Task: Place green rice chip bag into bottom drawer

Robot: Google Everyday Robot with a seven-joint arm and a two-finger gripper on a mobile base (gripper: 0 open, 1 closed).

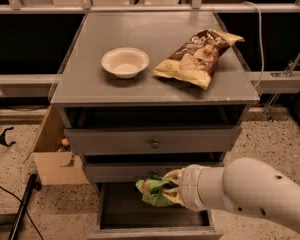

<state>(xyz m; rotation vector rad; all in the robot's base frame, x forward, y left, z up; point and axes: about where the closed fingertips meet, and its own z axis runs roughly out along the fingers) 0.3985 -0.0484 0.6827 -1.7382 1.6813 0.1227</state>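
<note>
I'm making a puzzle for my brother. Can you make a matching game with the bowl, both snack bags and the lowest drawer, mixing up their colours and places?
Things
1. bowl
2. large chip bag
3. rice chip bag
4. bottom drawer

Colours and places
A. brown and yellow, lying on the cabinet top
B. grey, pulled open
C. white, on the cabinet top
D. green, held in the gripper above the open drawer

Pairs: 1-C, 2-A, 3-D, 4-B
</note>
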